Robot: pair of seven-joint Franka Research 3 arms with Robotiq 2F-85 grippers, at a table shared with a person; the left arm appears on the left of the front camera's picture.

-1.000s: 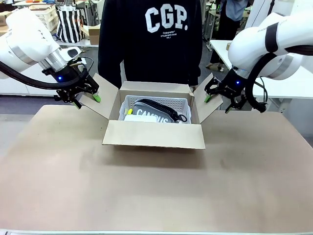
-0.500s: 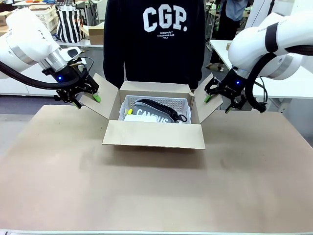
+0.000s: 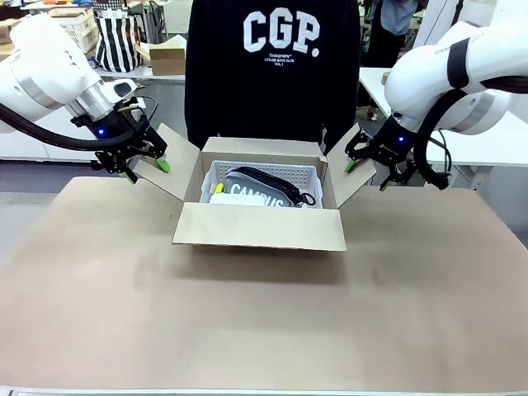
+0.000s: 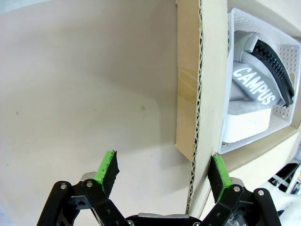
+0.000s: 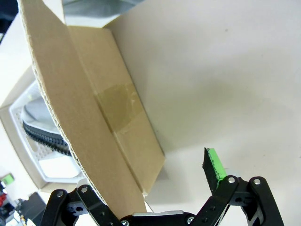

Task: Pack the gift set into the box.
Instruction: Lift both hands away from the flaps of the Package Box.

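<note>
The box (image 3: 260, 227) stands open in the middle of the table, all four flaps spread. Inside it a white slotted basket (image 3: 315, 175) holds the gift set (image 3: 262, 192), grey and black with white "CAMPUS" lettering. My left gripper (image 3: 148, 169) is open astride the left flap; in the left wrist view the flap's edge (image 4: 200, 94) runs between the green pads (image 4: 107, 165), close to the right one, with the gift set (image 4: 254, 84) beyond. My right gripper (image 3: 367, 172) is open astride the right flap (image 5: 94, 117), which hides one finger in the right wrist view.
A person in a black "CGP." sweatshirt (image 3: 276, 66) stands right behind the box at the table's far edge. The brown table top (image 3: 264, 322) lies bare in front of the box. Shelves, bags and a small carton (image 3: 169, 56) are in the background.
The person has shifted a little to the right behind the box. Both arms, the box and the gift set have stayed put.
</note>
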